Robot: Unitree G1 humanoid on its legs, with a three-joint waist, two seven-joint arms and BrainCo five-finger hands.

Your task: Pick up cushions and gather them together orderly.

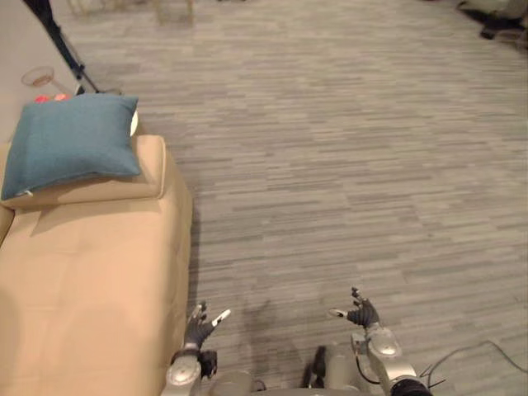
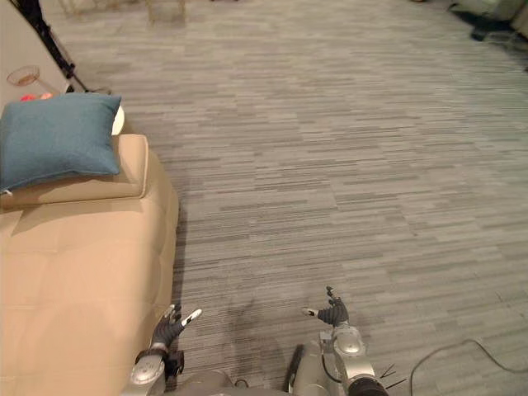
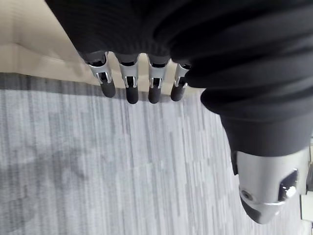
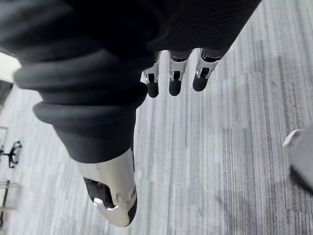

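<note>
1. Locating the target: the blue cushion point(image 1: 70, 142) lies at the far end of the tan sofa point(image 1: 91, 280). It rests flat on a tan pad point(image 1: 99, 190) of the same colour as the sofa. That pad is the sofa's own armrest.
2. Direction: the blue cushion lies ahead of the robot and to its left, well apart from both hands. Nearly the whole length of the sofa seat lies between them.
3. Long axis: the blue cushion's longer side runs across the sofa, roughly side to side in the head views, with a slight tilt.
4. Left hand point(image 1: 198, 326): it hangs low above the grey floor point(image 1: 346, 165), just beside the sofa's near corner. Its fingers point(image 3: 129, 90) are straight and spread, and it holds nothing.
5. Right hand point(image 1: 361, 313): it hangs low above the floor, further from the sofa. Its fingers point(image 4: 175, 83) are straight and it holds nothing.
6. Nearer arm: the left hand is on the sofa side and is the nearer to the blue cushion. Judged from this layout, neither hand can reach it from here, so the robot would need to move forward along the sofa first.
7. Step in hand: approach. No cushion has been grasped yet.
8. Containers: a small clear bowl point(image 1: 37, 77) stands on a pale surface beyond the sofa's far end. Its contents cannot be told. Two red objects point(image 1: 59, 97) lie just beside it, outside the bowl.
</note>
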